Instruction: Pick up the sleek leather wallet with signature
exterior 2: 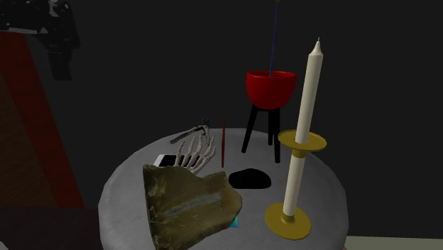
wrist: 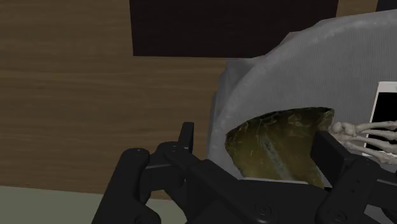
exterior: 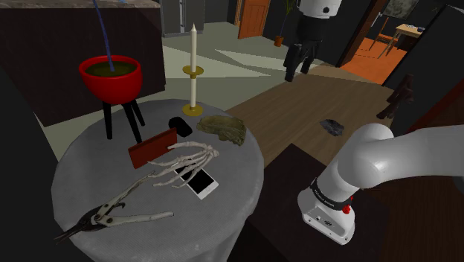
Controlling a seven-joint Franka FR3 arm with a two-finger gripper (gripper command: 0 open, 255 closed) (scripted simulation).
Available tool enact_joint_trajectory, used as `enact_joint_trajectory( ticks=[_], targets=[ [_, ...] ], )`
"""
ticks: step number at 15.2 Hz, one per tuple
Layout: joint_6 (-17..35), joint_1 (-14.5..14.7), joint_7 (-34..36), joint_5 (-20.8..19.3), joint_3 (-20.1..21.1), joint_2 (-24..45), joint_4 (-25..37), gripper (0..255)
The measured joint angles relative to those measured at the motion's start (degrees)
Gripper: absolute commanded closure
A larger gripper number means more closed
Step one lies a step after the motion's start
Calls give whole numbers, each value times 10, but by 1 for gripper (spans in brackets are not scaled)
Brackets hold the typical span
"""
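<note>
The wallet [exterior: 152,147] is a flat red-brown rectangle standing on its long edge near the middle of the round grey table [exterior: 230,216]. From the second exterior view the wallet [exterior 2: 223,142] is edge-on, a thin red strip. My black gripper [exterior: 299,67] hangs high above the floor, well off the table toward the shoulder view's upper right. It is open and holds nothing. In the wrist view my gripper [wrist: 254,145] has its fingers wide apart, and the olive rock-like lump [wrist: 280,143] lies far below between them.
On the table stand a red bowl on a black tripod [exterior: 111,78] and a tall candle in a gold holder [exterior: 193,71]. Around the wallet lie a small black object [exterior: 181,125], the olive lump [exterior: 223,129], a skeleton hand [exterior: 186,160], a phone [exterior: 201,182] and shears [exterior: 111,212].
</note>
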Motion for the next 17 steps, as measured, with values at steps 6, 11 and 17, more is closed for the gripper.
enact_joint_trajectory(
  ticks=[6, 11, 17],
  targets=[
    [11, -13, 97, 83, 16, 59, -3, 0],
    [45, -25, 206, 190, 29, 136, -8, 0],
    [111, -27, 314, 326, 41, 231, -16, 0]
  ],
)
